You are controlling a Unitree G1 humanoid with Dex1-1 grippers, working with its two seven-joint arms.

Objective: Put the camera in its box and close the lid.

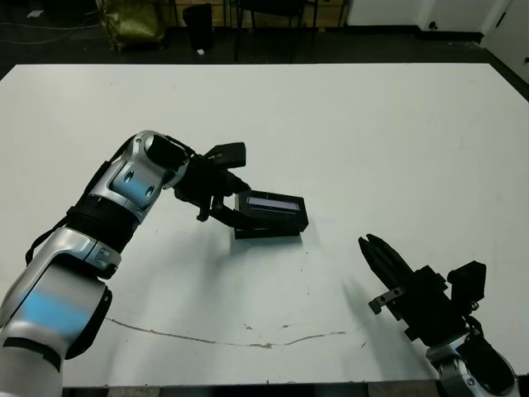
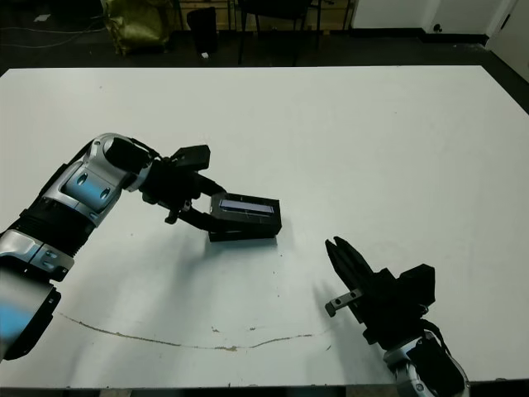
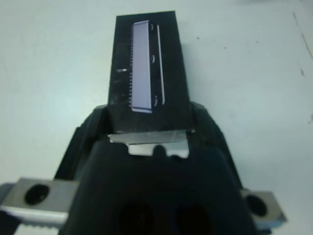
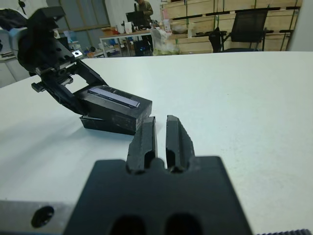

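Lid (image 1: 273, 210), a black cover with a shiny strip, sits tilted over the black tray-box (image 4: 105, 124) mid-table, pinched by the left claw (image 1: 235, 211). It should lower flat, edges lined up. Right claw (image 4: 161, 137), nearly closed, holds nothing.

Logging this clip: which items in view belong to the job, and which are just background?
Job items:
- black rectangular lid with shiny bluish-grey strip, gripped by the left gripper, tilted over
- shallow black box
- camera: not visible

Background:
- white table
- right gripper, idle
- dark chair, person beyond the table
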